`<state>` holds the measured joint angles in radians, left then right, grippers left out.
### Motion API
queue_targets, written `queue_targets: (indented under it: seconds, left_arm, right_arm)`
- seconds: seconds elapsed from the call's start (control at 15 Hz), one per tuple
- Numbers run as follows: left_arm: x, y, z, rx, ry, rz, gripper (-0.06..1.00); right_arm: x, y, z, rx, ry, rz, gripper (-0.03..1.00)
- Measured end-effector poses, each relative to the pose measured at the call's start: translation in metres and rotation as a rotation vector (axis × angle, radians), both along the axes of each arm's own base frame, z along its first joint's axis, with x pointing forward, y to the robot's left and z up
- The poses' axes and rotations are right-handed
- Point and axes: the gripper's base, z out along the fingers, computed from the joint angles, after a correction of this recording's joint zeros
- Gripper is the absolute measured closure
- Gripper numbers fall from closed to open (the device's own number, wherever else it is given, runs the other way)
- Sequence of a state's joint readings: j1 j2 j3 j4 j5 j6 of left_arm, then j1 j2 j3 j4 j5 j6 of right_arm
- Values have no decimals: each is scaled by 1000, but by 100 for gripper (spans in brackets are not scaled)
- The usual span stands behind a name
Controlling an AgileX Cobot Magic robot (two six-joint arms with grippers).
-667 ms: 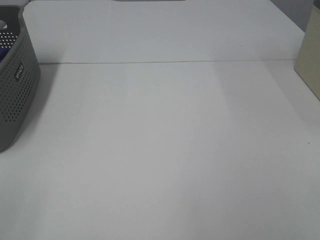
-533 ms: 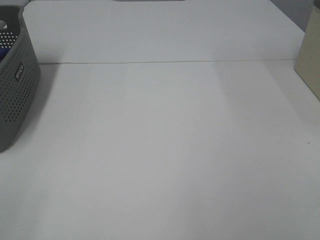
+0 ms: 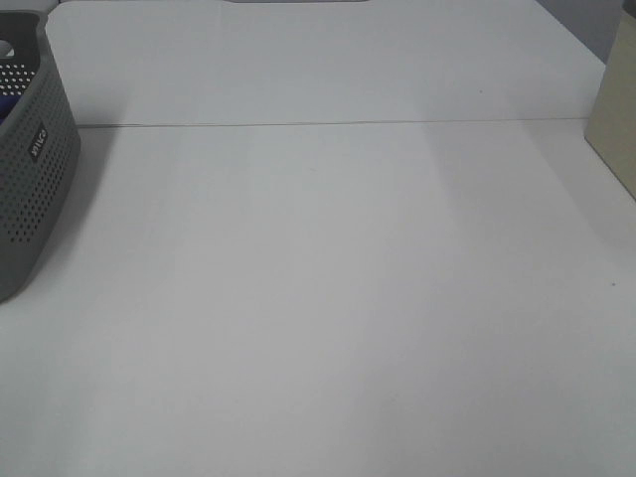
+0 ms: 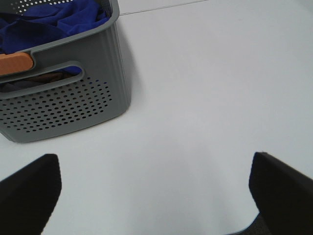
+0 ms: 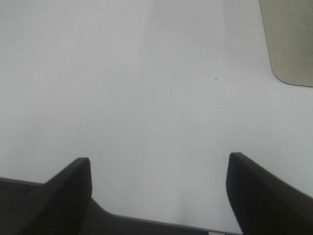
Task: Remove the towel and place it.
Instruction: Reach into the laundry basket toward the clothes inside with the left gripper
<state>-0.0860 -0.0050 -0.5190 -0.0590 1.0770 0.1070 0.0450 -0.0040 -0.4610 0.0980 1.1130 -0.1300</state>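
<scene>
The blue towel (image 4: 46, 22) lies bunched inside the grey perforated basket (image 4: 68, 105), seen in the left wrist view; only a sliver of blue (image 3: 6, 103) shows in the high view, where the basket (image 3: 35, 169) stands at the far left edge. My left gripper (image 4: 154, 188) is open and empty, well above the white table, a short way from the basket's side. My right gripper (image 5: 159, 188) is open and empty over bare table. Neither gripper shows in the high view.
An orange-brown grip (image 4: 15, 62) sits on the basket's rim. A beige container (image 3: 614, 114) stands at the table's right edge; it also shows in the right wrist view (image 5: 288, 44). A seam (image 3: 328, 123) crosses the white table.
</scene>
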Motion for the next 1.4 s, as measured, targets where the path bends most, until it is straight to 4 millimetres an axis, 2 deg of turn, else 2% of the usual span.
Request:
queue_targets:
  seconds: [1.4]
  left_arm:
    - [0, 0, 0, 0, 0, 0, -5]
  right_arm:
    - [0, 0, 0, 0, 0, 0, 20]
